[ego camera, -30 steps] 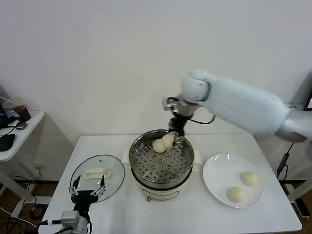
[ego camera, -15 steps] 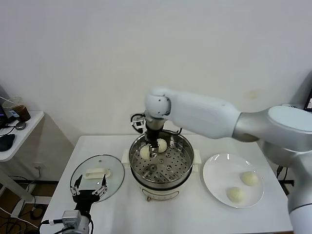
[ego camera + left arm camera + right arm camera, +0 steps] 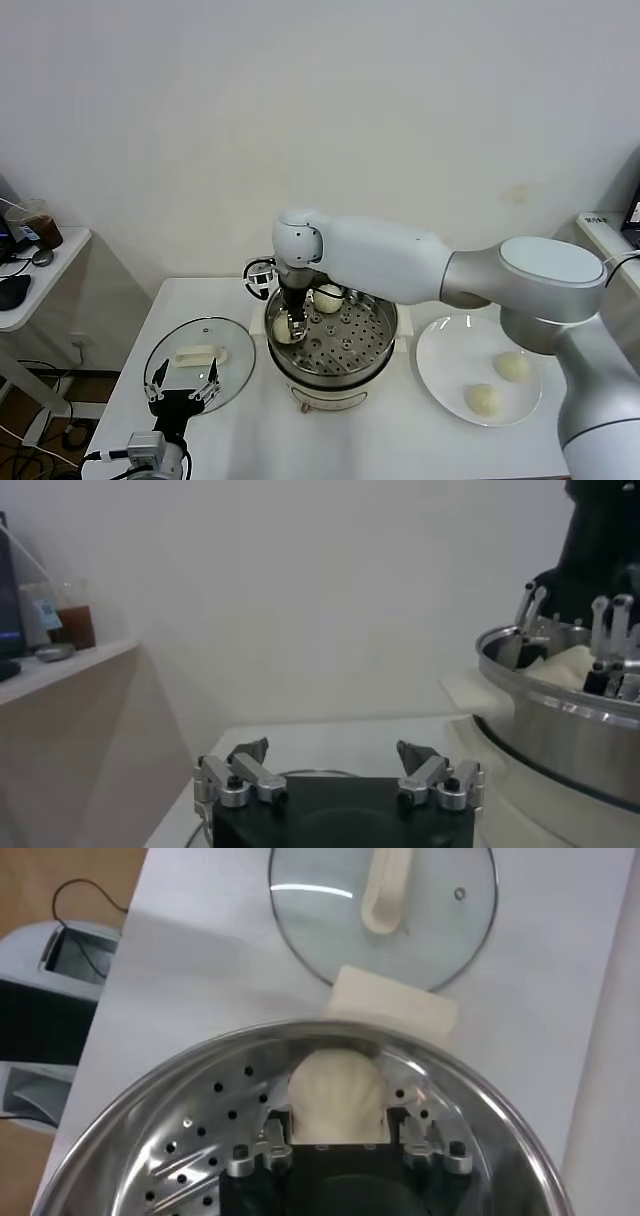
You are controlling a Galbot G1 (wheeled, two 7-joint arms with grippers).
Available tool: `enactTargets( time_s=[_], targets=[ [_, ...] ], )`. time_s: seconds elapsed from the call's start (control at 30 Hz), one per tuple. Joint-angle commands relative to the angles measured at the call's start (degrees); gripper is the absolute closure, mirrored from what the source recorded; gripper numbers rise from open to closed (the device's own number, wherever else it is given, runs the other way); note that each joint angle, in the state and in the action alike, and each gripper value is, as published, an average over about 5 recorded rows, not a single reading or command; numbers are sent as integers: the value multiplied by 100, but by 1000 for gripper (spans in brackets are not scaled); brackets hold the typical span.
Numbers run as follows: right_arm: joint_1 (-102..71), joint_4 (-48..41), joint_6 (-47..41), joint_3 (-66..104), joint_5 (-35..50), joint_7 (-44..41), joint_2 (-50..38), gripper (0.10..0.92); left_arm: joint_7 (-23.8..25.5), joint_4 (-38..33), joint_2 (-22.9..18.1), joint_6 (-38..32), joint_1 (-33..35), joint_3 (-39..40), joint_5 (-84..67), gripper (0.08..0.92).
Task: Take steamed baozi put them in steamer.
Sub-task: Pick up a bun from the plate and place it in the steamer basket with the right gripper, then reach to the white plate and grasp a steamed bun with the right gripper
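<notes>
Head view: I've got the right gripper (image 3: 291,327) low over the left side of the steamer (image 3: 330,345), fingers opening around a baozi (image 3: 335,1093) at the tray, presumably placing it apart from the one (image 3: 327,297) already at the back; two more (image 3: 512,365) wait on the plate (image 3: 440,370). Left gripper (image 3: 180,385) sits parked, fingers spread, by the glass lid (image 3: 200,360). I can't tell whether the held bun touches the tray; the arm hides it.
</notes>
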Motion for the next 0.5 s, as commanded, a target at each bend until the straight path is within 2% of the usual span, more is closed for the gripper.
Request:
enactTargets(
  time_s=[0.03, 0.2, 0.5],
  targets=[
    [-3, 173, -48, 43, -13, 79, -118, 308, 1, 1, -5, -1, 2, 1, 0, 177],
    [383, 791, 14, 206, 22, -126, -794, 211, 8, -18, -22, 1, 3, 1, 2, 177],
    [1319, 2090, 486, 562, 38, -788, -3234, 203, 48, -42, -52, 17, -6, -23, 7, 177]
  ],
)
